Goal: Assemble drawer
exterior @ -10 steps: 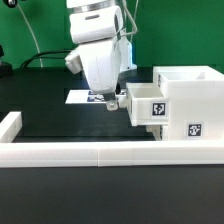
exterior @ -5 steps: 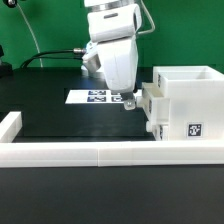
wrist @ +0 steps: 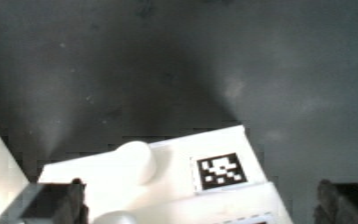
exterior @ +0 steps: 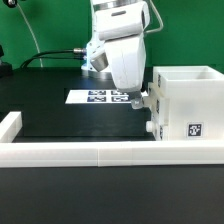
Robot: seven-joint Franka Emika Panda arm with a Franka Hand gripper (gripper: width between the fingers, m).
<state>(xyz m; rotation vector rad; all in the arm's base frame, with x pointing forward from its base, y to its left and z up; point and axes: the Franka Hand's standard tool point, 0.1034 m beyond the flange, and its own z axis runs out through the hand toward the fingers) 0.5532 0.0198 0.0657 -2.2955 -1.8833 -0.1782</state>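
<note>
The white drawer shell (exterior: pixel 187 98) stands on the black mat at the exterior view's right, with a square tag on its side. The upper knobbed tray (exterior: pixel 151 101) sits almost fully inside the shell; only its front shows. A lower tray's knob (exterior: pixel 150 128) pokes out beneath it. My gripper (exterior: pixel 137 99) is open, right at the upper tray's front. In the wrist view the fingers (wrist: pixel 51 204) stand wide apart on either side of the tray's front (wrist: pixel 176 185), which carries a tag (wrist: pixel 224 170) and a round knob (wrist: pixel 131 160).
The marker board (exterior: pixel 98 96) lies flat on the black mat (exterior: pixel 70 122) just behind the gripper. A low white wall (exterior: pixel 90 152) edges the mat's front and turns up at the exterior view's left (exterior: pixel 9 124). A black cable runs behind the arm.
My gripper has moved toward the exterior view's right, and the upper tray has slid with it from sticking well out of the shell to nearly flush.
</note>
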